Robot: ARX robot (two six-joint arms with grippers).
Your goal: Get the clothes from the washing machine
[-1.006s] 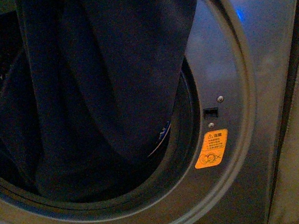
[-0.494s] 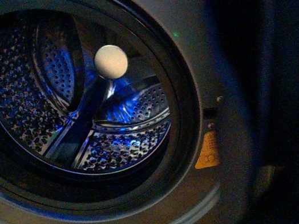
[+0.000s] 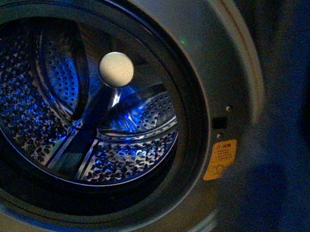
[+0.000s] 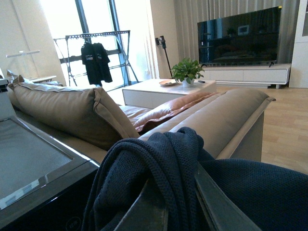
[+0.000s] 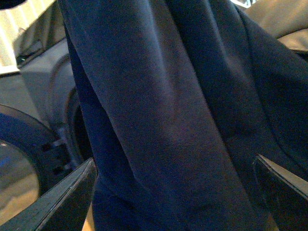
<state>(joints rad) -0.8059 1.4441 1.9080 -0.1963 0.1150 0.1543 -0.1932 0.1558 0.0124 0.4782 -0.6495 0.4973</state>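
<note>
The washing machine (image 3: 216, 51) fills the front view, its perforated steel drum (image 3: 83, 116) lit blue and holding a pale ball (image 3: 116, 69). The dark navy clothes (image 3: 292, 146) hang outside the machine at the right of that view. My left gripper (image 4: 180, 202) is shut on a bunched fold of the clothes (image 4: 163, 159), just above the machine's top. In the right wrist view the clothes (image 5: 168, 120) hang between the wide-apart fingers (image 5: 57, 202) of my right gripper (image 5: 175, 197), which is open. The machine's front (image 5: 45, 72) shows behind the fabric.
An orange warning sticker (image 3: 220, 160) sits beside the drum mouth. The left wrist view looks over a tan sofa (image 4: 77, 108) toward a low white table (image 4: 163, 91), a television (image 4: 238, 36) and a drying rack (image 4: 96, 53). The open door (image 5: 21, 154) stands near the right gripper.
The clothes were draped across the drum mouth a second ago; they have been pulled out and swung to the right, leaving the drum bare. They now hang lower at the right.
</note>
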